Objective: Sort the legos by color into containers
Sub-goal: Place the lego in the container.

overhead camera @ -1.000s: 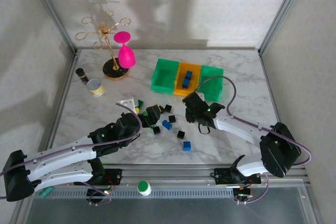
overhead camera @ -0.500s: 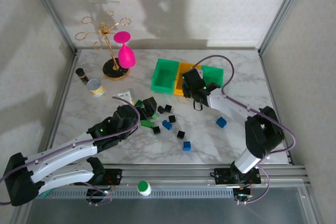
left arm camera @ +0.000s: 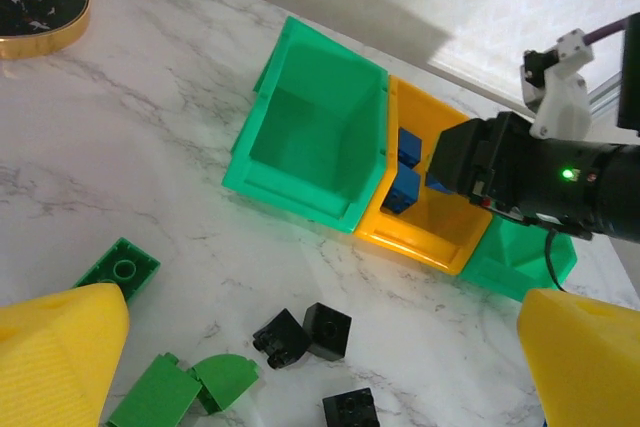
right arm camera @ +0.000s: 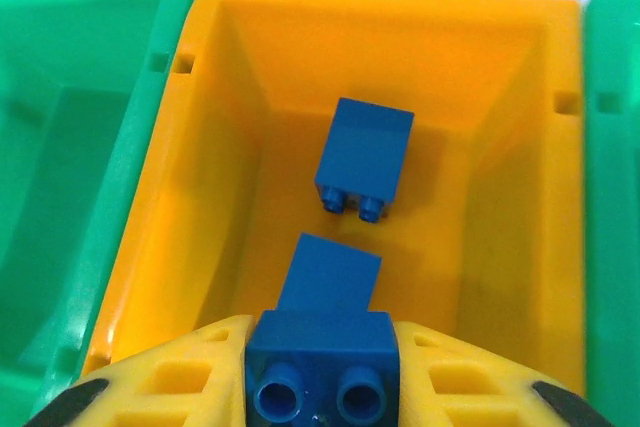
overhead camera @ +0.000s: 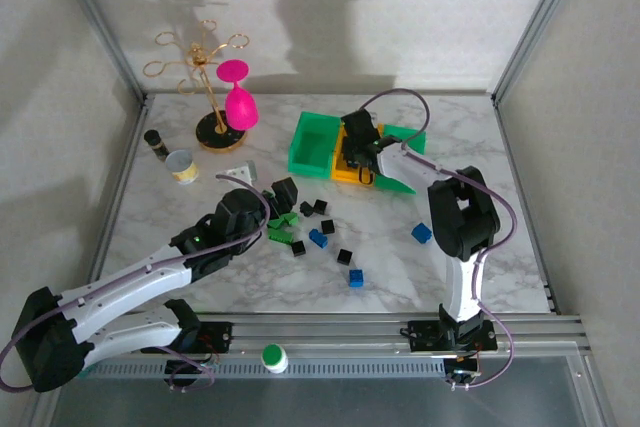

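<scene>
1. We saw the right gripper (overhead camera: 357,150) poised over the yellow-orange bin (right arm camera: 225,137), the middle one of the three joined containers. Its yellow fingers (right arm camera: 170,392) were clenched on a blue brick (right arm camera: 322,347), whose studs faced the wrist camera.
2. Under that brick, two more blue bricks lay on the floor of the bin, a farther one (right arm camera: 365,155) and a nearer one (right arm camera: 330,272), close together.
3. The left green bin (left arm camera: 300,142) touched one side of the yellow-orange bin and showed us its bare floor. The right green bin (right arm camera: 615,197) touched the other side.
4. The left gripper (overhead camera: 283,193) hung over the loose pile on the marble table (overhead camera: 480,257), its fingers spread wide and grasping nothing.
5. Beneath it we counted green bricks (left arm camera: 118,272) and a pair of black bricks (left arm camera: 305,330) touching each other.
6. Three loose blue bricks lay apart on the table: one (overhead camera: 318,238) beside the pile, one (overhead camera: 356,278) nearer the arm bases, and one (overhead camera: 421,233) off to the right.
</scene>
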Controlling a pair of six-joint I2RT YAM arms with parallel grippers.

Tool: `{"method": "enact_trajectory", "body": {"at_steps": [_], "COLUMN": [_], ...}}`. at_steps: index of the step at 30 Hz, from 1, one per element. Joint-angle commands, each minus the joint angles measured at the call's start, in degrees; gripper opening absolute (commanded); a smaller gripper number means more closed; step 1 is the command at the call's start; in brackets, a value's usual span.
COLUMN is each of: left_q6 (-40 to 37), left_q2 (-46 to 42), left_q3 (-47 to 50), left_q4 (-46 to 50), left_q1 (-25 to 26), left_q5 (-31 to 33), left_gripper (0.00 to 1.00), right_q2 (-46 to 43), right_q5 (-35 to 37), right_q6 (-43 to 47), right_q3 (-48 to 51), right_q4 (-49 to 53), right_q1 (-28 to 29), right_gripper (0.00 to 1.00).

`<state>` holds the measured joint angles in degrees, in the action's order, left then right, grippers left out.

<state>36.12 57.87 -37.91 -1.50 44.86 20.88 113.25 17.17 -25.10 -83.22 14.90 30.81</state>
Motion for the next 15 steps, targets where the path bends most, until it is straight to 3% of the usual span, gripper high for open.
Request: {"method": "enact_trajectory", "body": {"at_steps": [1, 9, 15], "left_q6": [-2.28, -3.08, -2.81], "left_q2": [0.59, 1.17, 1.37], "left_q3": [-1.82, -1.55, -1.58], "left_q4": [-1.44, -2.46, -2.17], "left_q1": [-1.02, -1.86, -1.97], "left_q5": [-0.82, -2.12, -2.33], "left_gripper": [1.00, 1.00, 1.00], "right_q2": [3.07, 8.53, 7.69], "right_q5": [-1.17, -1.42, -1.52], "right_q6": [1.95, 3.11, 3.40], "right_q3": [-3.18, -7.40, -6.52], "right_q4": [-1.88, -1.27, -2.25], "right_q1": [-0.37, -0.55, -0.56], "right_gripper": [0.29, 0.30, 0.38]}}
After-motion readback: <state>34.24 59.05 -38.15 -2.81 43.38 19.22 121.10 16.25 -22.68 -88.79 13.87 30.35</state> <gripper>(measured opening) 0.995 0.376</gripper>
